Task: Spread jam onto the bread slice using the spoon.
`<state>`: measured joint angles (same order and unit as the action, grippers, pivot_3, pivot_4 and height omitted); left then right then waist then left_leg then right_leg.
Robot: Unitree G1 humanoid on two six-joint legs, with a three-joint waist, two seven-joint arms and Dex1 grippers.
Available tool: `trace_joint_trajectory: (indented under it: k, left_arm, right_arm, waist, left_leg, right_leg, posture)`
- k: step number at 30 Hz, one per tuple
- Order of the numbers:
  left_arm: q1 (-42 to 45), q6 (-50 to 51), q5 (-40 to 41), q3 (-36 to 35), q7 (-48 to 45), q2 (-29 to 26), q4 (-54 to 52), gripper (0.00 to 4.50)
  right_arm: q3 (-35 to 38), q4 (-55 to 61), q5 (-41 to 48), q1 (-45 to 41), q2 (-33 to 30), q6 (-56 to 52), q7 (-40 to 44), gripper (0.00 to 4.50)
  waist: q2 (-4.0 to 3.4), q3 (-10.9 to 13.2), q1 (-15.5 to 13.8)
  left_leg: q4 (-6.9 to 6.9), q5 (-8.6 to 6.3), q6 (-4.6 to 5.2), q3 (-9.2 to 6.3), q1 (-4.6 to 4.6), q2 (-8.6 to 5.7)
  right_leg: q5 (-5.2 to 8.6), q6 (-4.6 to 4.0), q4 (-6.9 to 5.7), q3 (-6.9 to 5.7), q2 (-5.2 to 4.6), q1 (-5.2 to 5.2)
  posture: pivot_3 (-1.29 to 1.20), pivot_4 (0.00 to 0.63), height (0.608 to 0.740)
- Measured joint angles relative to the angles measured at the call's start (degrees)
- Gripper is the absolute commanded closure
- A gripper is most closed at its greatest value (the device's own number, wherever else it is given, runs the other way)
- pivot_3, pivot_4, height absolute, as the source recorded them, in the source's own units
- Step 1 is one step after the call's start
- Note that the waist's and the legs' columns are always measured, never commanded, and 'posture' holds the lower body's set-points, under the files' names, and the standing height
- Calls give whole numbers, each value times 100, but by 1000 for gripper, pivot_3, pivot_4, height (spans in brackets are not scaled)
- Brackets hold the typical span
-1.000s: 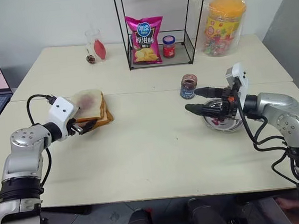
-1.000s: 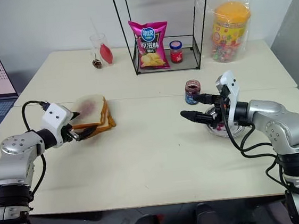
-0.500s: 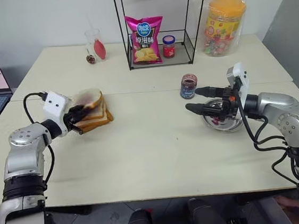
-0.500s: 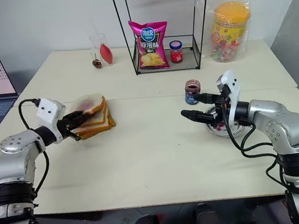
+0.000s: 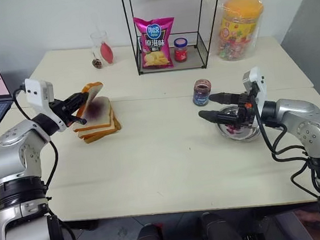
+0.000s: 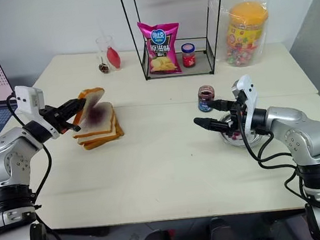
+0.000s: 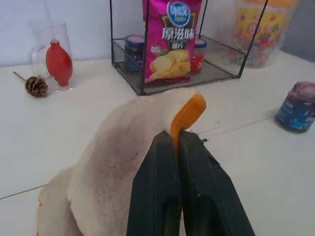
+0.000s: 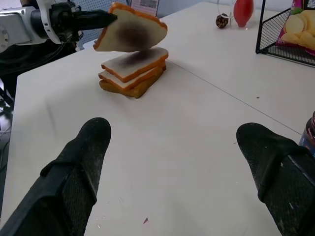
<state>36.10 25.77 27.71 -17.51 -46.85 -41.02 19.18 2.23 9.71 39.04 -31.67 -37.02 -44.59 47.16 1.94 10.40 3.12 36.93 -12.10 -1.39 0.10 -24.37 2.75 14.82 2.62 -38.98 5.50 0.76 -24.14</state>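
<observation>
Left gripper (image 5: 82, 101) jaws clamped on the crust edge of the bread slice (image 5: 91, 95), slice lifted clear and tilted above the stack of slices (image 5: 98, 122), purple-red stain on its face. Stack sits on the table (image 5: 163, 154), left side, its top slice stained purple too. Right gripper (image 5: 210, 107) jaws wide apart, holding nothing, hovering just above a small glass bowl (image 5: 238, 130) on the right. Jam jar (image 5: 202, 92) with blue label stands on the table just beside the right gripper, lid off, dark jam inside. Spoon can't be made out, possibly in the bowl. Wire rack (image 5: 168, 33) at the back holds a pink chip bag (image 5: 155, 41) and a blue-lidded jar (image 5: 181, 49)
</observation>
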Motion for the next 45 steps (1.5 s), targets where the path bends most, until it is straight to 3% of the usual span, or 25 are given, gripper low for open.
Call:
trace_joint_trajectory:
  k: [3,8,16,23,29,36,42,45]
  left_arm:
    - [55,-7,-61,320,-230,-21,-379,4446]
    - [-145,-302,-645,1591,-895,7,-1157,4446]
    - [-391,-1793,-2167,3694,-1412,716,-1106,4446]
    - [-167,-2529,-2601,3881,-1526,852,-326,4446]
    - [-188,-2525,-2490,3803,-1778,871,-301,3367]
    - [-283,-1665,-1894,3380,-2044,739,-960,1962]
    - [-451,-310,-906,2682,-2246,417,-1821,697]
    - [-424,184,-383,2289,-2216,432,-2041,37]
  right_arm:
    - [23,18,7,39,-1,-1,-12,0]
    - [141,276,59,252,-166,-157,15,0]
    - [274,813,186,764,-495,-412,85,0]
    - [561,1113,283,1162,-534,-547,-111,0]
    - [647,1238,312,1321,-532,-597,-235,0]
    - [992,1231,300,1937,-537,-594,-363,0]
    - [1895,1008,441,2426,-404,-639,-789,0]
    - [2353,896,567,2476,-5,-694,-1235,0]
  waist:
    - [0,0,-1]
    - [-1,0,-23]
    - [-1,0,-16]
    - [-2,-1,-16]
    - [-2,-1,-16]
    - [-2,-1,-23]
    - [-2,-1,-8]
    - [-2,-2,-4]
  left_leg:
    - [-1,0,0,1,0,-2]
    - [-2,0,0,3,-1,-3]
    - [2,0,0,4,2,-3]
    - [4,0,1,4,3,-3]
    - [5,0,1,1,3,-3]
    - [3,0,1,1,1,-3]
    - [6,0,1,-2,9,-1]
    - [7,0,1,-2,17,-1]
  right_leg:
    - [0,0,2,2,-1,1]
    - [-11,-18,4,3,-2,2]
    - [-1,0,0,11,3,2]
    - [-3,5,0,12,4,4]
    - [-4,6,-1,10,5,5]
    - [-3,7,2,10,4,5]
    - [-4,7,-2,7,5,10]
    - [-5,8,-2,8,5,16]
  posture:
    - [0,150,740]
    - [0,150,740]
    - [0,150,740]
    - [0,150,740]
    - [0,150,740]
    - [0,150,740]
    - [0,150,740]
    - [0,150,740]
